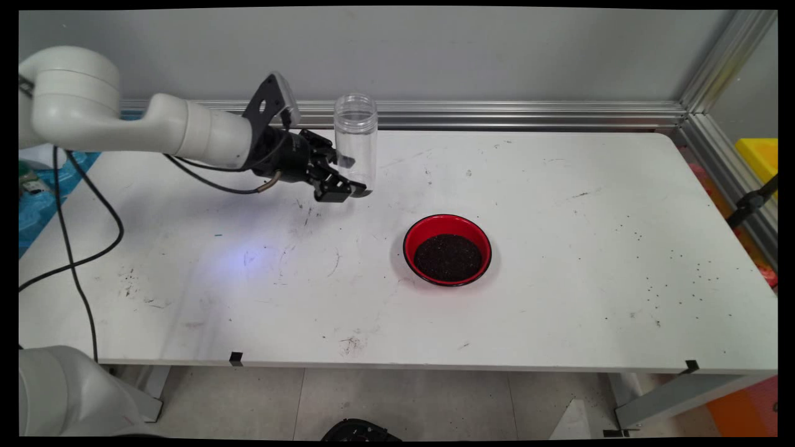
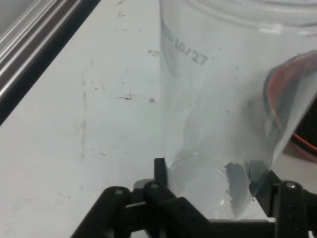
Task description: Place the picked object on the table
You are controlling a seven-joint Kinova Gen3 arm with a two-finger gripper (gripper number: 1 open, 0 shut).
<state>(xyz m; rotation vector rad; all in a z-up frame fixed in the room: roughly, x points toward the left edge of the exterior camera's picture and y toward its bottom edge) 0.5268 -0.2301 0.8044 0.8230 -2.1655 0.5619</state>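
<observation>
Right now the black gripper reaches in from the left, low over the far left part of the white desk, and it is at the bottom of a tall clear jar. The jar has no lid, looks empty, and seems to lean a little. In the hand view the jar fills the space between the two fingers, one on each side of its base. The fingers are part way open, about as wide as the jar, and they look pressed on it, so I think they are gripping it. To me this looks like the grabbing or lifting step. Any move from here calls for a firm, steady hold, because smooth plastic can slip. A red bowl of dark grains sits nearer and to the right, well apart from the jar.
</observation>
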